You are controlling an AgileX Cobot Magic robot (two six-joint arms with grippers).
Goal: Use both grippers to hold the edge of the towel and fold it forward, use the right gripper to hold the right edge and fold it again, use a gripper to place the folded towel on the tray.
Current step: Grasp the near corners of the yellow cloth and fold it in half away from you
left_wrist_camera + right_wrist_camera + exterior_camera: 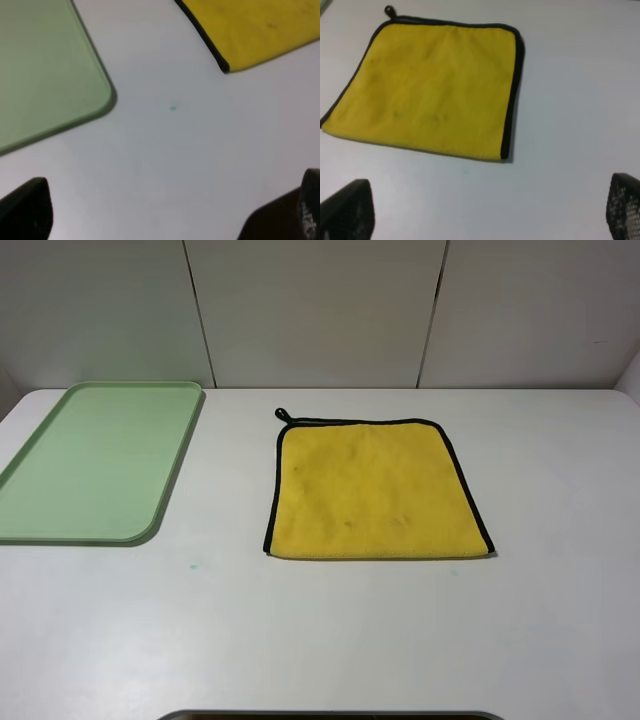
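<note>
The yellow towel (375,490) lies flat on the white table, right of centre. Black trim runs along its left, far and right sides, and none shows along the near edge. Its black loop (282,415) is at the far left corner. The pale-green tray (95,460) sits empty at the far left. Neither gripper shows in the exterior high view. The left gripper (170,215) is open and empty above bare table, between the tray (45,65) and the towel's corner (255,30). The right gripper (485,212) is open and empty, short of the towel's near edge (430,85).
A small green speck (191,566) marks the table near the tray's front corner. A dark rounded object (330,716) sits at the table's front edge. A panelled wall (320,310) stands behind the table.
</note>
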